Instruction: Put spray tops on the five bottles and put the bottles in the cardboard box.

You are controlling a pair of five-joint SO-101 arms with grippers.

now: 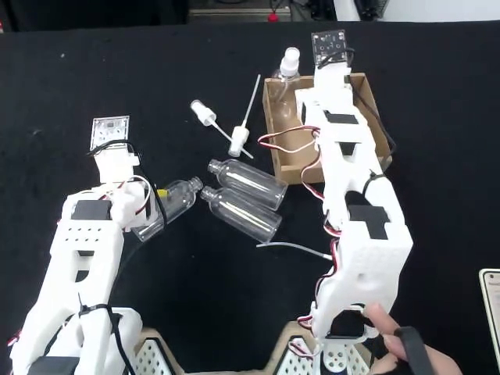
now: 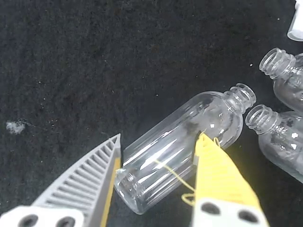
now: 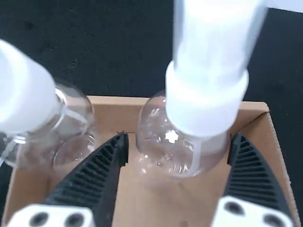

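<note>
- Cardboard box (image 1: 273,129): stands in the far right part of the table, under the right arm.
- First capped bottle (image 3: 176,153): clear, upright inside the box, with a white spray top fitted.
- Second capped bottle (image 1: 288,67): also upright with a white spray top, at the box's far-left corner, just beside the first.
- Right gripper (image 3: 179,140): lowered into the box. Its black fingers are spread, one on each side of the first capped bottle. A narrow gap shows on both sides, so neither finger touches the glass-clear wall.
- Held bottle (image 2: 177,142): uncapped and lying on its side left of the table's centre, with its open neck towards the other loose bottles.
- Left gripper (image 2: 160,142): its grey finger and yellow finger are closed against opposite sides of the held bottle, near the bottle's base.
- Upper loose bottle (image 1: 248,181) and lower loose bottle (image 1: 241,212): uncapped, lying side by side near the table's centre. Their necks lie close to the neck of the held bottle.
- Short spray top (image 1: 203,114): loose on the table, far of the loose bottles and left of the box.
- Long spray top (image 1: 240,141): loose between the short spray top and the box. Its thin dip tube points towards the far edge.
- Clear tube (image 1: 293,248): lies on the table beside the right arm, nearer the front edge than the loose bottles.
</note>
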